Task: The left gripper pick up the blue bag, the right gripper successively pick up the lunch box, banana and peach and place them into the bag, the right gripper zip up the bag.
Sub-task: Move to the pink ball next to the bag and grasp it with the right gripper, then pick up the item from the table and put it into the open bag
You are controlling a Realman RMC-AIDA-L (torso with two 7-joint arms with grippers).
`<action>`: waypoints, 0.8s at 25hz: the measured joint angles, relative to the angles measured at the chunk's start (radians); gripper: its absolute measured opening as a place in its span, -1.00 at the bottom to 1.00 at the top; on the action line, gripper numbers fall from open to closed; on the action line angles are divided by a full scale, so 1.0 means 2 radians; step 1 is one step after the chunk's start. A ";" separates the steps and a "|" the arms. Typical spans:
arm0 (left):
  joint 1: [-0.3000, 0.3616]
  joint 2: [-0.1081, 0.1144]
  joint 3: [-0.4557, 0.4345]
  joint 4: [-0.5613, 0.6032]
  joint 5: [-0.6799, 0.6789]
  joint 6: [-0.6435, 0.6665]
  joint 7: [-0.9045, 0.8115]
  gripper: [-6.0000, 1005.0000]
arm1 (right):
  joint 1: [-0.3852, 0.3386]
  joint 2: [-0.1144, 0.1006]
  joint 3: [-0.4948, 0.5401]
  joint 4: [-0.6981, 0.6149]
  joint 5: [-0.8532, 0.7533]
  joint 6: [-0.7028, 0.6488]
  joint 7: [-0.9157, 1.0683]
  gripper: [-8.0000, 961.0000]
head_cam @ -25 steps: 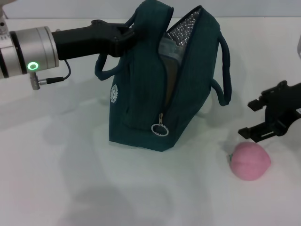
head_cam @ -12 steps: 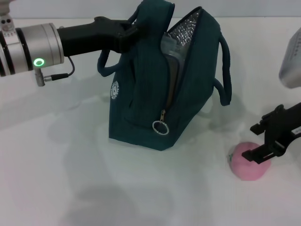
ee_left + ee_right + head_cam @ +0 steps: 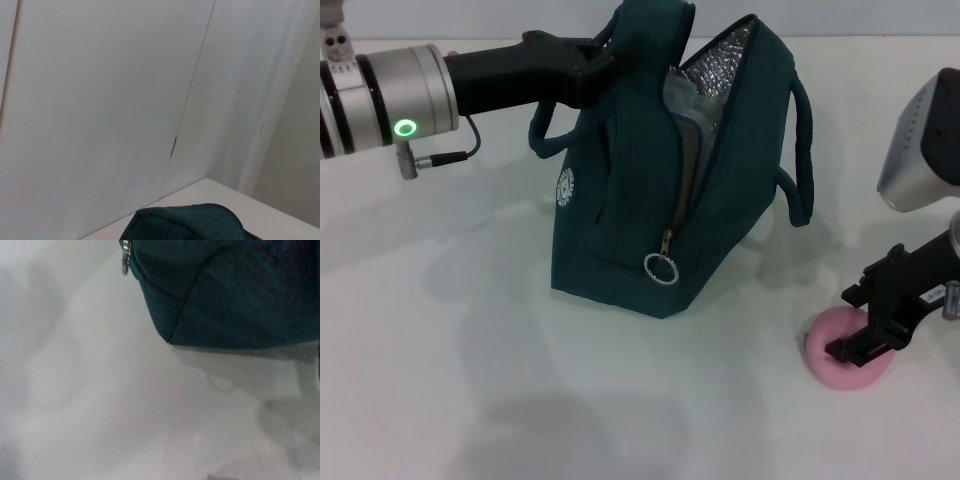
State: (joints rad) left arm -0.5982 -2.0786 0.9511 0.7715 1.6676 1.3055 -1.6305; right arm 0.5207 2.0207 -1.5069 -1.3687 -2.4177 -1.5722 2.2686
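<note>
The dark blue-green bag point(image 3: 620, 200) stands upright on the white table, its zip open and its silver lining showing. My left gripper point(image 3: 600, 68) is shut on the cloth of the bag's upper left side and holds it up. The zip's ring pull point(image 3: 660, 268) hangs at the front lower end. The pink peach point(image 3: 823, 348) lies on the table right of the bag. My right gripper point(image 3: 865, 322) is open and low over the peach, one finger on each side. The lunch box and banana are not in view outside the bag; a pale shape point(image 3: 682, 98) shows in the opening.
The white table point(image 3: 470, 350) stretches left of and in front of the bag. The left wrist view shows the bag's top point(image 3: 185, 225) and a pale wall. The right wrist view shows the bag's lower corner point(image 3: 225, 290) and the ring pull point(image 3: 126, 260).
My right gripper has come down from above and right of the peach until its fingers straddle it. The left gripper and the bag have barely moved.
</note>
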 joint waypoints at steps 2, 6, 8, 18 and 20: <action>0.000 0.000 0.000 0.000 0.000 0.000 0.000 -0.91 | 0.003 0.000 0.000 0.007 0.000 0.003 -0.001 0.50; 0.000 0.000 -0.001 0.000 0.000 0.000 0.002 -0.91 | 0.005 -0.001 0.000 0.010 0.000 0.004 -0.004 0.50; 0.000 0.000 -0.002 0.000 0.000 0.000 0.004 -0.91 | 0.005 -0.001 0.000 0.010 0.001 0.004 -0.007 0.48; 0.003 0.000 -0.002 0.000 0.000 0.000 0.008 -0.91 | -0.004 -0.003 0.041 -0.002 0.031 -0.012 -0.043 -0.29; 0.003 0.000 -0.002 0.000 -0.001 0.001 0.008 -0.91 | -0.015 -0.003 0.082 -0.016 0.056 -0.027 -0.066 -0.40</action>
State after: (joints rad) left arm -0.5915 -2.0784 0.9463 0.7717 1.6661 1.3071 -1.6137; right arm 0.4906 2.0148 -1.3433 -1.4013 -2.3052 -1.6271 2.1376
